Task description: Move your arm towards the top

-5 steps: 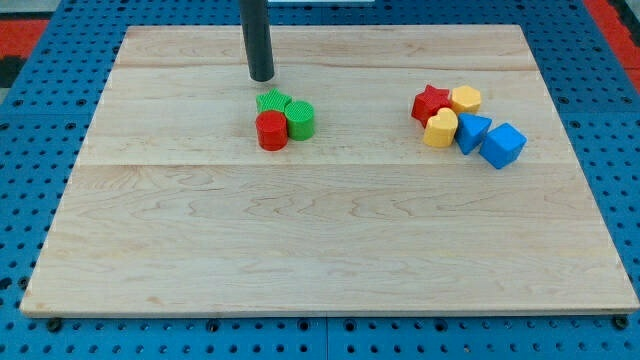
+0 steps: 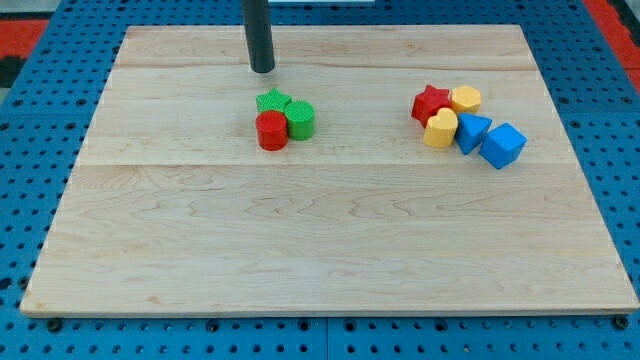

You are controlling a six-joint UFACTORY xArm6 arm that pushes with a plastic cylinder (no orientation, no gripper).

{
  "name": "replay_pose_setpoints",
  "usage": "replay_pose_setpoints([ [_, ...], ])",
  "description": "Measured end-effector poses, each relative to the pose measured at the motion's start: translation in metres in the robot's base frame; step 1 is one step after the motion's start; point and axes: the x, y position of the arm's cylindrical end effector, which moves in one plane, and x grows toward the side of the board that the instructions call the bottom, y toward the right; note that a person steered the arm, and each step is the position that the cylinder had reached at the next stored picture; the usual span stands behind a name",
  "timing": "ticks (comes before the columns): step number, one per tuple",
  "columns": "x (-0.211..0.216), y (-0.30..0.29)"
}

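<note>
Our tip (image 2: 262, 71), a bare rod tool with nothing to open or close, rests on the counter (image 2: 300, 250) near the view's top, just above the green star (image 2: 271, 100), touching no block. Risk: travelling further could overrun the counter's top edge.

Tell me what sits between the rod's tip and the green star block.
Nothing. In the camera view, only bare wood separates my tip from the green star, which lies just below it toward the view's bottom.
</note>
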Motion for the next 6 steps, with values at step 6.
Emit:
replay_pose_setpoints([
  [6, -0.0151, 0.0000],
])
